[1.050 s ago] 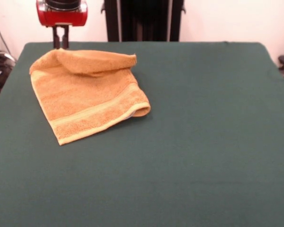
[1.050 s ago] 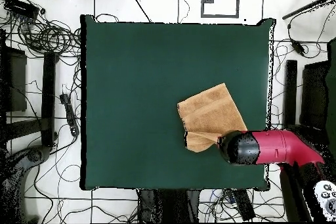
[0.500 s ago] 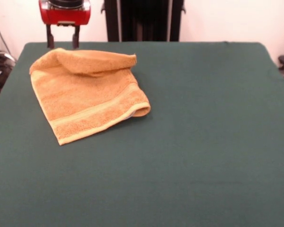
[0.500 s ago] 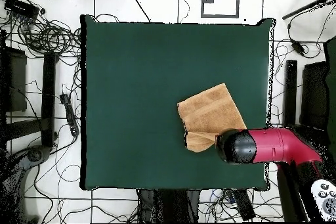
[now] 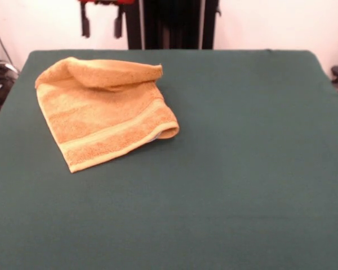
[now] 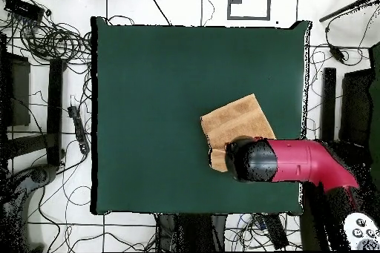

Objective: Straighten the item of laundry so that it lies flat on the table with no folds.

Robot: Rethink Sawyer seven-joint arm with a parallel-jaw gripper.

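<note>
Above the folded towel (image 5: 104,109), hovered with gripper (image 5: 102,25) spread open and empty, probably for reaching the doubled edge. On green table (image 5: 242,169), lay not yet flat.

Most of the table (image 5: 242,185) lies bare and open to me. The only obstacle is the folded hand towel (image 5: 104,109) near one corner, its raised fold toward the edge where my gripper (image 5: 102,25) hangs spread, clear above it.
</note>
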